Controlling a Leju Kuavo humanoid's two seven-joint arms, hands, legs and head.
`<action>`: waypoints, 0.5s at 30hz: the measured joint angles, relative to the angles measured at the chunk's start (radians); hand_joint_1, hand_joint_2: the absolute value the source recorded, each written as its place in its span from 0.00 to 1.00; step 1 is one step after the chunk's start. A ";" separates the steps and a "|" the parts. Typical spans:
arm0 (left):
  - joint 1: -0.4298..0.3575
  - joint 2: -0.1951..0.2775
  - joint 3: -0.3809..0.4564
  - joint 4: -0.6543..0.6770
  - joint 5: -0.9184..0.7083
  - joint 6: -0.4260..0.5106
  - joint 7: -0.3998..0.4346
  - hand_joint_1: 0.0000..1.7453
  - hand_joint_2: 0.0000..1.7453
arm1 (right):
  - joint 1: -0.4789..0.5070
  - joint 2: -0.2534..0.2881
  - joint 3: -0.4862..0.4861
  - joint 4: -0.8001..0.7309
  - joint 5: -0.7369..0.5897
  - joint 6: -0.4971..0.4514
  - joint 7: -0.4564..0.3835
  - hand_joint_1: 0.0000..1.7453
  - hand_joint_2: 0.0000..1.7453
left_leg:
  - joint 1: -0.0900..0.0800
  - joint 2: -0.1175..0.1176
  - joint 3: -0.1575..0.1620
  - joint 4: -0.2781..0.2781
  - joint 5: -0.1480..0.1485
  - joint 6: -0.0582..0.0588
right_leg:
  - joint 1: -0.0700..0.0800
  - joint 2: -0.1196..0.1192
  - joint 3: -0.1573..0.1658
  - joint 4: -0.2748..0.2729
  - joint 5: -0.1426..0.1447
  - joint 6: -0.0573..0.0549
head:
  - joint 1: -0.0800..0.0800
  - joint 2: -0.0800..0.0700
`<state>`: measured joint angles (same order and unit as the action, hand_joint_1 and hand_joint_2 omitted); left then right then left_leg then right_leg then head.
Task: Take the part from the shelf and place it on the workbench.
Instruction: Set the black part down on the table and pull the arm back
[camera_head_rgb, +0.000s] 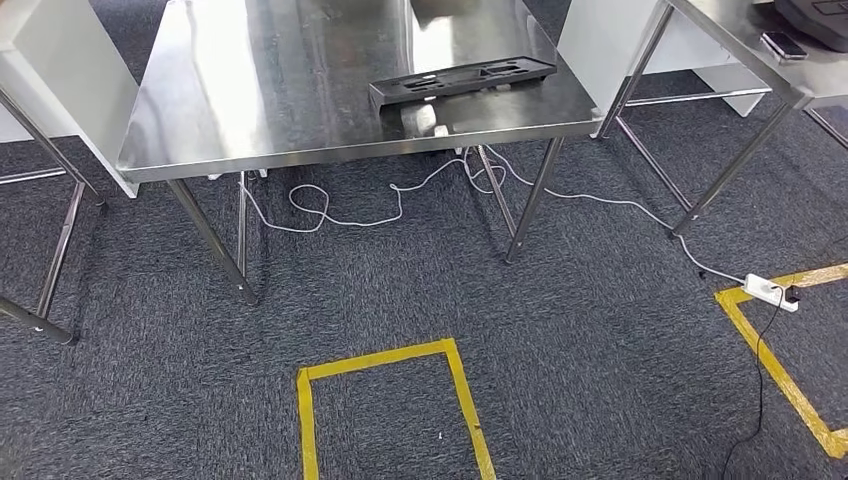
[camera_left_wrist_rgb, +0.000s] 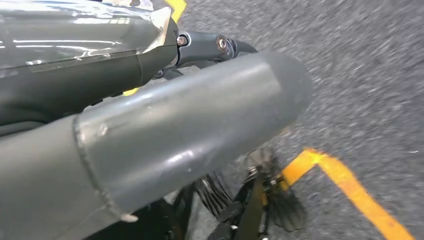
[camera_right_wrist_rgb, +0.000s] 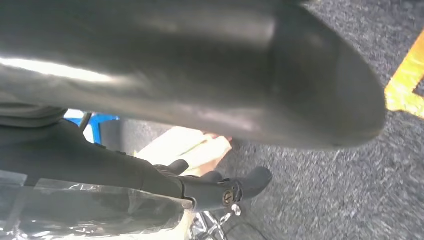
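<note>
- Both hands hang over grey carpet: left hand (camera_left_wrist_rgb: 200, 115) and right hand (camera_right_wrist_rgb: 210, 165) hold nothing, fingers loosely extended.
- Yellow tape square (camera_head_rgb: 392, 400) lies nearer than the workbench (camera_head_rgb: 250, 110).
- Black part (camera_head_rgb: 462, 80) rests flat on the workbench, near its front right corner.

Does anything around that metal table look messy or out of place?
Mostly tidy. The black part lies flat on the steel workbench, at a slant to its front edge. Below, a white cable trails in loose loops across the carpet to a power strip lying on the yellow floor tape, which looks like a tripping risk.
</note>
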<state>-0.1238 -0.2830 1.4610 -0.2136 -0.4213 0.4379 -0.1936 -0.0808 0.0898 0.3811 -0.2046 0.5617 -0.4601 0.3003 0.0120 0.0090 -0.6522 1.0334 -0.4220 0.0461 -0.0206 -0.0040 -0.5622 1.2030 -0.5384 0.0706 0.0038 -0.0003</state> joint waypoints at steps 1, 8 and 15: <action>0.000 0.001 -0.004 0.000 0.001 -0.008 -0.015 0.00 0.00 | 0.000 -0.001 -0.001 0.000 -0.002 -0.009 -0.008 0.00 0.00 | -0.001 -0.001 -0.006 0.001 0.010 -0.005 | 0.008 0.000 0.075 -0.090 -0.011 -0.012 | 0.000 0.000; 0.015 0.027 -0.020 -0.005 -0.009 -0.068 -0.028 0.00 0.00 | 0.011 -0.003 -0.025 0.009 -0.038 -0.031 -0.029 0.00 0.00 | 0.008 0.000 -0.029 0.049 -0.027 -0.050 | 0.009 -0.006 0.157 -0.266 -0.021 -0.087 | -0.006 0.000; 0.031 0.054 -0.057 -0.008 -0.047 -0.124 -0.029 0.00 0.00 | 0.030 -0.009 -0.080 0.017 -0.095 -0.033 -0.015 0.00 0.00 | 0.016 -0.006 0.044 0.128 -0.093 -0.071 | 0.015 -0.014 0.116 -0.245 0.003 -0.093 | -0.010 0.000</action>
<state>-0.0925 -0.2293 1.4043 -0.2218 -0.4688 0.3137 -0.2227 -0.0512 0.0809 0.3014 -0.1872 0.4663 -0.4932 0.2849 0.0280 0.0026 -0.6081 1.1618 -0.5148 -0.0248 -0.0061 -0.0184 -0.4459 0.9578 -0.5355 -0.0221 -0.0057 -0.0003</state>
